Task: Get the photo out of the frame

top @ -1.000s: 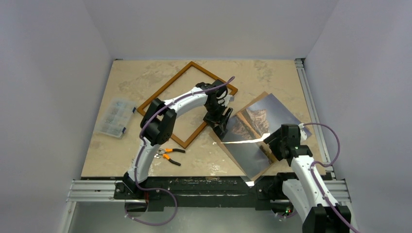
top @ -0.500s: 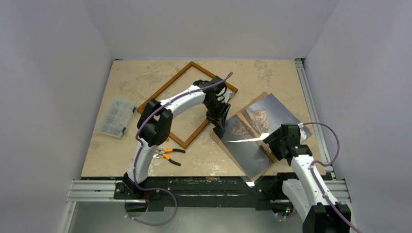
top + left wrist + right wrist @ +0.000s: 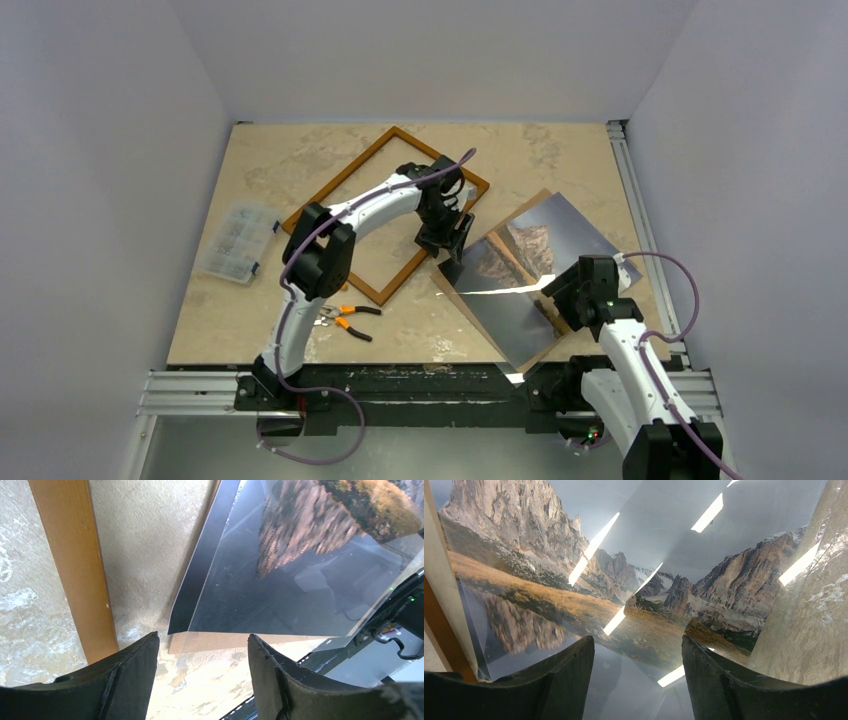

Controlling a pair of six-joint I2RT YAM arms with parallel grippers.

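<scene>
Clear plastic box (image 3: 235, 242): far left on the desk (image 3: 250, 160); its small contents are too tiny to make out.
Orange-handled pliers (image 3: 348, 320): near the front edge; the metal end is partly hidden under the left arm's elbow.
Frame (image 3: 75, 570): flat on the desk, turned like a diamond, with bare desk showing through it. The left arm crosses above it and hides part of its right-hand rail.
Left arm: arches from its base over the frame, wrist bent downward.
Left end effector (image 3: 202, 642): fingers well apart and gripping nothing, above bare desk between a frame rail and the photo's left corner.
Photo (image 3: 530, 255): out of the frame, just to its right on the desk. Brown board shows along its edges and a white glare band crosses it. The right wrist covers its near-right part.
Right arm: folded low, wrist over the photo's near-right edge.
Right end effector (image 3: 638, 645): fingers spread with nothing between them and the print beneath. Whether the tips touch it cannot be told.
</scene>
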